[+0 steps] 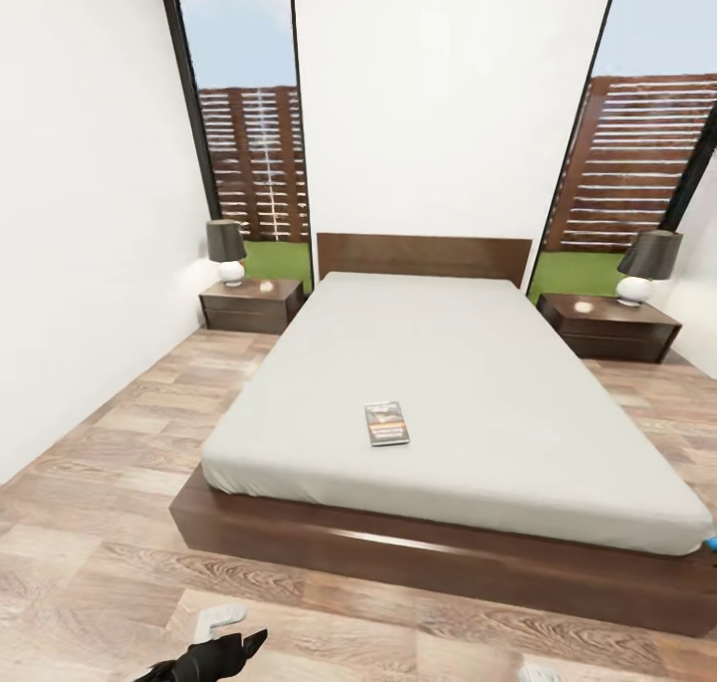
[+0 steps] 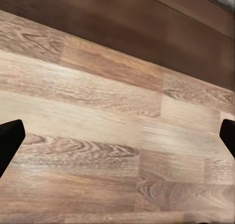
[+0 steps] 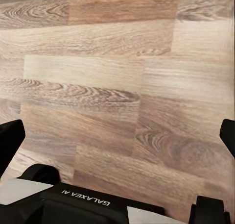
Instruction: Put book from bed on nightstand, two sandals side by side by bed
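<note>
Book (image 1: 387, 423) flat on bed (image 1: 478, 363) near foot edge. Thin, light, stiff; likely best pinched at overhanging edge after sliding. Left gripper (image 2: 117, 138) and right gripper (image 3: 117, 136) spread wide, empty, over floor (image 2: 98, 111).

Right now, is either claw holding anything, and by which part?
Nothing is held. Both claws, left and right, are open over bare floor; the book lies untouched on the bed.

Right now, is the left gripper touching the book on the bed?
Apart. The head view shows the book lying on the bed's mattress, while the left gripper hangs low over the wood floor, with the bed frame's front edge between them.
</note>
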You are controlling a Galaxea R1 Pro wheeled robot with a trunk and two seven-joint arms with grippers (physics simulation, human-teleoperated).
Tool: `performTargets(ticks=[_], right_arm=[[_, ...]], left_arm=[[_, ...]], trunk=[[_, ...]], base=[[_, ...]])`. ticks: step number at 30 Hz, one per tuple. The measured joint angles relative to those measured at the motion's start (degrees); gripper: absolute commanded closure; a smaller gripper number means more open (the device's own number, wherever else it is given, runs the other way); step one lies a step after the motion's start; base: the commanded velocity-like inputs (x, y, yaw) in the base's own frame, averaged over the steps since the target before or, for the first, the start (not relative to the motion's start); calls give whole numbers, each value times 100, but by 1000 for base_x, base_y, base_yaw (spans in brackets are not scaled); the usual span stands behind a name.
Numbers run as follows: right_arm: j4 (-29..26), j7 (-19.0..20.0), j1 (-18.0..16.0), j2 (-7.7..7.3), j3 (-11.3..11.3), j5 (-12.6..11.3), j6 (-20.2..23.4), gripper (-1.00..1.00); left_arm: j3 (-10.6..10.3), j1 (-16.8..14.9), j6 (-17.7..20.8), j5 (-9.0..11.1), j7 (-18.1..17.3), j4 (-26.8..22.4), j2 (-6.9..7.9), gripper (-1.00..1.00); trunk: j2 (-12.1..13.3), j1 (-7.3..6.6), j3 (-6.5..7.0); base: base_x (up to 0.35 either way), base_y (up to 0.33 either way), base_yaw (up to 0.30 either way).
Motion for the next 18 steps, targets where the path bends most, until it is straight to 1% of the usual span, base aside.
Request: performTargets(ticks=[10, 18], right_arm=[[0, 0, 0, 0, 0, 0, 0, -100], [1, 0, -1, 0, 0, 0, 0, -100]], left_arm=[[0, 0, 0, 0, 0, 1, 0, -100], [0, 1, 0, 0, 0, 1, 0, -100]], trunk=[[0, 0, -49], [0, 0, -104]], base=[[0, 0, -257], [0, 0, -186]])
